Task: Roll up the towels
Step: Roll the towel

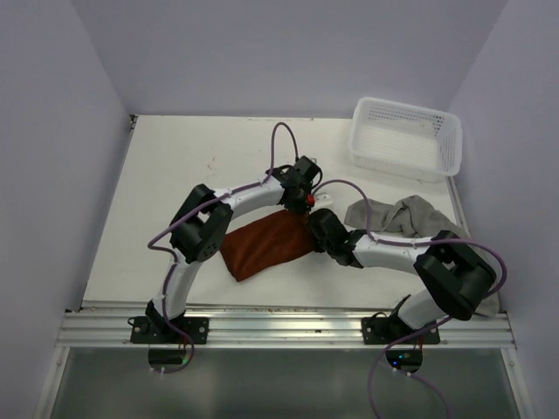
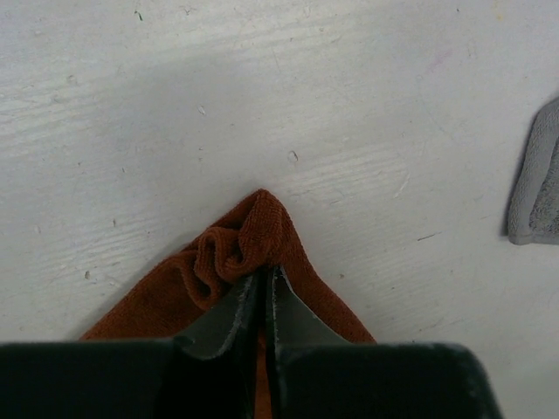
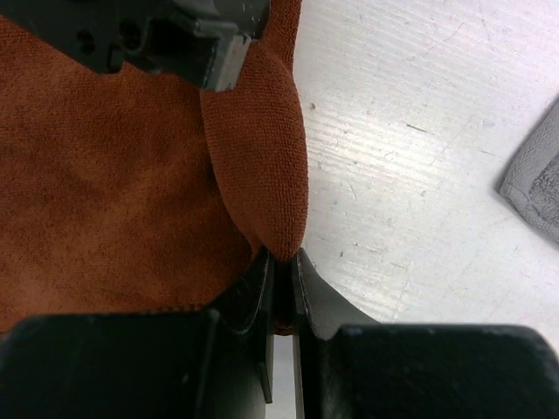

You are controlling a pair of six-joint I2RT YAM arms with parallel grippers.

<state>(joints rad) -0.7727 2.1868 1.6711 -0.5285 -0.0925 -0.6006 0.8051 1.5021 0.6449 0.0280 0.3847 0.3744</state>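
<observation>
The rust-brown towel lies at the middle of the table. The left jaws are closed on its bunched far-right corner, the right jaws on its near-right edge. The grey towel lies crumpled further right.

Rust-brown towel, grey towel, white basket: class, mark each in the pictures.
rust-brown towel (image 1: pixel 262 246), top external view, its flat middle.
grey towel (image 1: pixel 400 214), top external view, its crumpled middle.
white basket (image 1: pixel 397 164), top external view, its near wall.
</observation>
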